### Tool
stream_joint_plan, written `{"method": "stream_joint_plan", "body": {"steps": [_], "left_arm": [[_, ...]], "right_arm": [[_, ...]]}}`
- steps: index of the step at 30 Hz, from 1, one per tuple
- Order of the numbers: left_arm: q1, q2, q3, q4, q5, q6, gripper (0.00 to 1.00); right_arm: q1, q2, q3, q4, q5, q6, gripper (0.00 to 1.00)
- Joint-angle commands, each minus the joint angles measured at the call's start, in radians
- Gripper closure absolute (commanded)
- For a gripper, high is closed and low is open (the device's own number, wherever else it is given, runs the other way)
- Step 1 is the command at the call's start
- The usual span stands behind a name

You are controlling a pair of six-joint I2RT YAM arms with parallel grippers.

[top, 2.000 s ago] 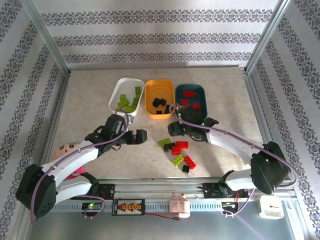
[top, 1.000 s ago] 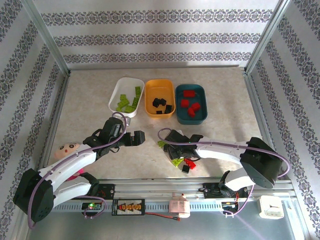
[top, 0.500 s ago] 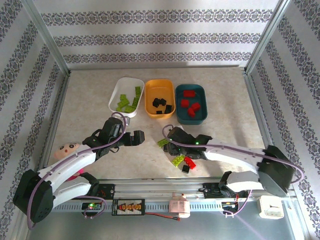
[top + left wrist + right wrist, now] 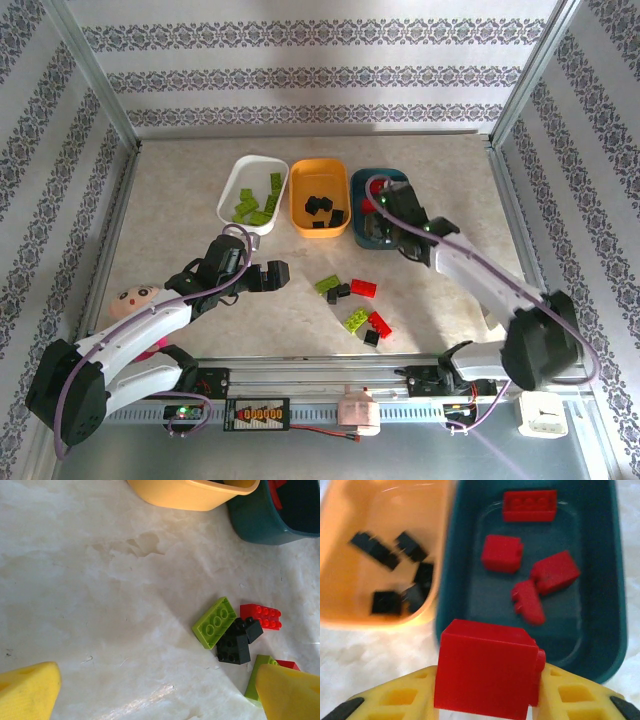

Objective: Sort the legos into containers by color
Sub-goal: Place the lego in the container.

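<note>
As right hand (image 4: 488, 692) grips red brick (image 4: 487, 667), left hand (image 4: 160, 690) gapes

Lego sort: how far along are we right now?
Done: lime green bricks in the white plastic tray, black ones in the orange-yellow tray, four red in the dark teal tray. In hand: the right gripper holds a red brick at that tray's near edge. Remaining: some six loose bricks on the table near the open left gripper.
</note>
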Motion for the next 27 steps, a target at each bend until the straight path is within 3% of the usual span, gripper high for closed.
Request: {"method": "stream_joint_plan", "body": {"steps": [1, 9, 13, 15, 17, 27], "left_arm": [[-0.006, 0.006, -0.005, 0.029, 0.017, -0.01, 0.0], [-0.007, 0.073, 0.028, 0.053, 0.087, 0.018, 0.01], [-0.035, 0.143, 0.075, 0.037, 0.098, 0.04, 0.09], [-0.09, 0.18, 0.112, 0.015, 0.05, 0.065, 0.09], [-0.149, 0.225, 0.155, -0.01, -0.004, 0.089, 0.11], [-0.366, 0.506, 0.341, -0.046, -0.166, 0.154, 0.3]], "right_arm": [[-0.057, 0.133, 0.081, 0.025, -0.042, -0.031, 0.7], [-0.098, 0.359, 0.231, 0.002, -0.036, -0.009, 0.64], [-0.099, 0.394, 0.253, -0.004, -0.038, 0.012, 0.42], [-0.098, 0.382, 0.246, 0.003, -0.04, 0.016, 0.32], [-0.098, 0.36, 0.23, 0.01, -0.043, 0.017, 0.28], [-0.09, 0.164, 0.059, 0.046, -0.069, 0.023, 0.26]]}}
